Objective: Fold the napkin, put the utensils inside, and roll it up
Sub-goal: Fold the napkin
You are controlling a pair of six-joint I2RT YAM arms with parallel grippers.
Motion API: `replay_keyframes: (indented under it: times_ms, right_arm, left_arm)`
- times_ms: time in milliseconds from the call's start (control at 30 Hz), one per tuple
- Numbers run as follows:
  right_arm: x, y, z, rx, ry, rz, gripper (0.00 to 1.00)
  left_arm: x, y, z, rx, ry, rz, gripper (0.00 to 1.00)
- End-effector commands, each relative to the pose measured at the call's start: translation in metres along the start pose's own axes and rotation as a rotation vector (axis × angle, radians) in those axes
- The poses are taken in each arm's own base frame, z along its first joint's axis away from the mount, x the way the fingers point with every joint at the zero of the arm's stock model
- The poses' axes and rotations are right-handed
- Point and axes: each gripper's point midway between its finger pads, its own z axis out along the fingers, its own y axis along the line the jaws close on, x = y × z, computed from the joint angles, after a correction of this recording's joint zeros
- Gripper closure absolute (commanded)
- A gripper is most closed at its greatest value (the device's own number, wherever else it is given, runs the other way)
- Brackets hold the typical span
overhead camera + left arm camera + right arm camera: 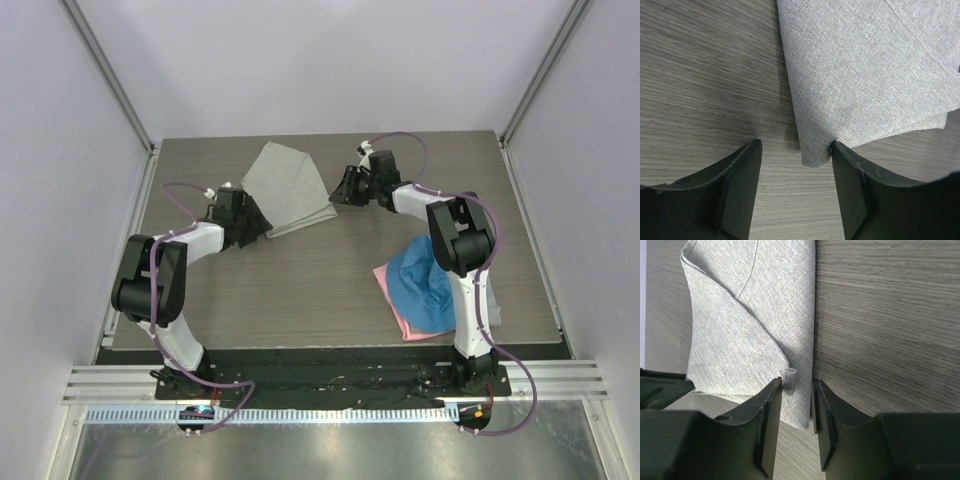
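Clearly, left gripper (796,145) apart, right gripper (796,381) narrowly apart (both straddling napkin (290,185) corners).

Fig. 1. My workspace: a grey wood-grain table (300,290) enclosed by plain pale lavender walls (320,60), aluminium rails (110,385) along its near edge.

Open tabletop (300,290) at centre; blue cloth (425,285) heap beside the right arm.

pink cloth (393,300) mostly under blue cloth (425,285)
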Motion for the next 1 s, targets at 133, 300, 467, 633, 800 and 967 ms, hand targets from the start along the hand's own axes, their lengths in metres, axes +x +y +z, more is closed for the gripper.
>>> replay_keyframes:
  times_ms: [133, 300, 467, 633, 800, 967]
  right_arm:
    - [-0.014, 0.019, 0.003, -0.057, -0.017, -0.049, 0.76]
    - [-0.013, 0.026, -0.001, -0.074, -0.015, -0.061, 0.88]
    - [-0.006, 0.029, -0.002, -0.082, 0.004, -0.062, 0.99]
    - [-0.001, 0.031, -0.010, -0.069, 0.006, -0.072, 0.99]
    - [0.003, 0.031, -0.019, -0.045, -0.003, -0.084, 0.99]
    - [0.007, 0.030, -0.024, -0.029, -0.004, -0.086, 0.99]
  left_arm:
    - [-0.001, 0.003, 0.003, 0.014, -0.004, -0.028, 0.44]
    - [0.000, 0.007, 0.001, 0.009, -0.003, -0.032, 0.47]
    - [0.001, 0.010, 0.000, 0.013, 0.001, -0.040, 0.47]
    - [0.003, 0.011, -0.002, 0.041, 0.004, -0.074, 0.43]
    - [0.001, 0.009, -0.005, 0.072, -0.002, -0.103, 0.38]
    - [0.003, 0.013, -0.003, 0.069, -0.001, -0.119, 0.38]
